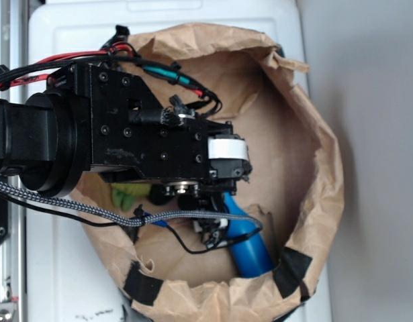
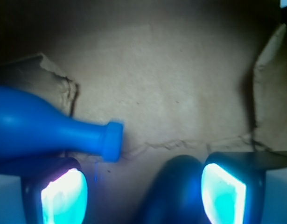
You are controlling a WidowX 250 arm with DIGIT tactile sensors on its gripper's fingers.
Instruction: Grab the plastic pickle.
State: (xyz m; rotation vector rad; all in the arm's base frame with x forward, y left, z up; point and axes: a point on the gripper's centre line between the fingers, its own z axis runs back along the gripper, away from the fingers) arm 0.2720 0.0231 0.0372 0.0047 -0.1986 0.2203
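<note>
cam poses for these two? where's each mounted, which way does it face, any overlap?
Exterior: overhead, facing straight down into the paper bag; the black arm fills the left and centre, hiding the gripper.
Wrist: on the arm, facing the bag's floor; both fingers glow at the bottom edge, gripper open, with a dark rounded thing, maybe the pickle, between them.
Shared: the blue bottle and the bag's brown paper.

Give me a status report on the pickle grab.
Claw open, low inside paper bag. Dark rounded shape between the fingers, likely the pickle; colour unclear. Blue bottle lying close by on the left in the wrist view, neck toward the gap.
</note>
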